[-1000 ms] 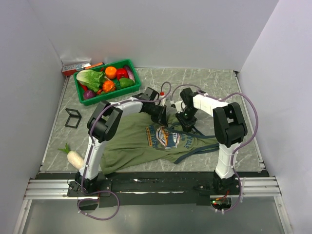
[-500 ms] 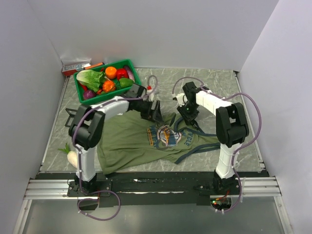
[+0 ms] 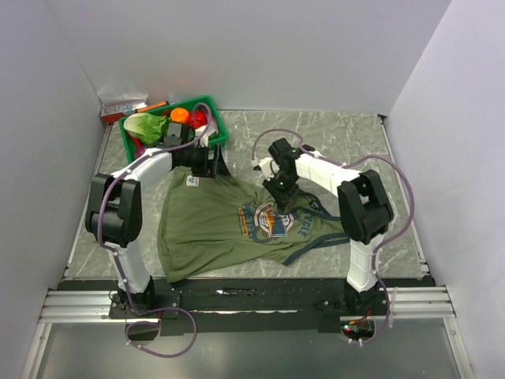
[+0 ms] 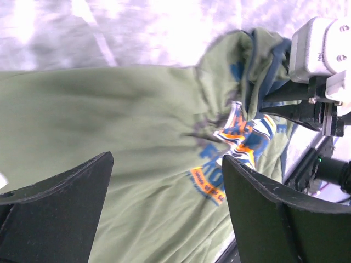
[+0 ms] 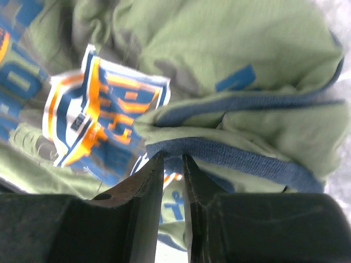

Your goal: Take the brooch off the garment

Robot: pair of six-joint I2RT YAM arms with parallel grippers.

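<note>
1. Starting at the near edge of the tabletop (image 3: 339, 134), the garment (image 3: 205, 229) lies spread, much as it did a second ago. Its oval graphic (image 3: 272, 219) faces up.
2. My right gripper (image 5: 171, 159) sits just beyond the graphic, nearly closed, pinching a fold of the navy trim (image 5: 247, 159). It has slid a little left and keeps the cloth pinned.
3. My left gripper (image 4: 167, 164) is the big change. It was clenched over the shirt's far edge a second ago, then let go. Now it hangs wide and empty farther left, above the shirt's far-left part near the white label (image 3: 190, 181), close to the green basket (image 3: 223, 134) at the far-left corner.
4. I cannot find the brooch in any view. It is not between my left fingers, nor on the cloth that either wrist camera shows. The overhead view is too coarse for so small a pin.
5. I judge that releasing means one of two things: the pin came free and was dropped, or my pull slipped. Before moving on I need to see the shirt front and the bare tabletop beyond it.
</note>
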